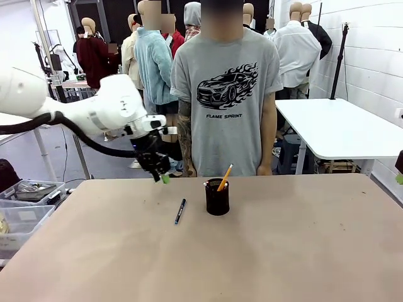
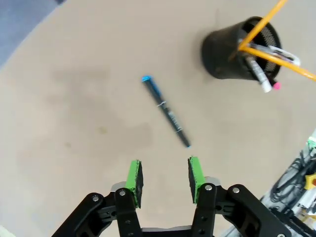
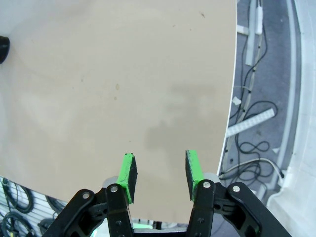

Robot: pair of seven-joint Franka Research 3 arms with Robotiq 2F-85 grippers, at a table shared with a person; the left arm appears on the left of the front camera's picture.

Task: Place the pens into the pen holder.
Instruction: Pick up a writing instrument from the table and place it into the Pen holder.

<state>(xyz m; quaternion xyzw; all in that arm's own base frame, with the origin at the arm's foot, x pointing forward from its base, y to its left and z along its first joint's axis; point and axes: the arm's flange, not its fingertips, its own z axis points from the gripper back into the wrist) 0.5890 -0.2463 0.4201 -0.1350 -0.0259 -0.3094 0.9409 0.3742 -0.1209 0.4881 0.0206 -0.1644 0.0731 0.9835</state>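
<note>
A black-and-blue pen (image 1: 180, 211) (image 2: 166, 111) lies flat on the tan table, left of the pen holder (image 1: 217, 197) (image 2: 237, 49), a black mesh cup. A yellow-orange pencil (image 1: 225, 177) (image 2: 276, 55) and a whitish pen (image 2: 259, 74) stand in the cup. My left gripper (image 1: 162, 175) (image 2: 164, 175) hangs open and empty above the table, up and to the left of the lying pen. In its own wrist view the right gripper (image 3: 159, 173) is open and empty over the table's right edge.
A person in a grey T-shirt (image 1: 227, 94) stands at the far side behind the cup. Clear plastic bins (image 1: 22, 204) sit off the table's left side. Cables (image 3: 252, 123) lie on the floor past the right edge. A white table (image 1: 340, 129) stands at the back right.
</note>
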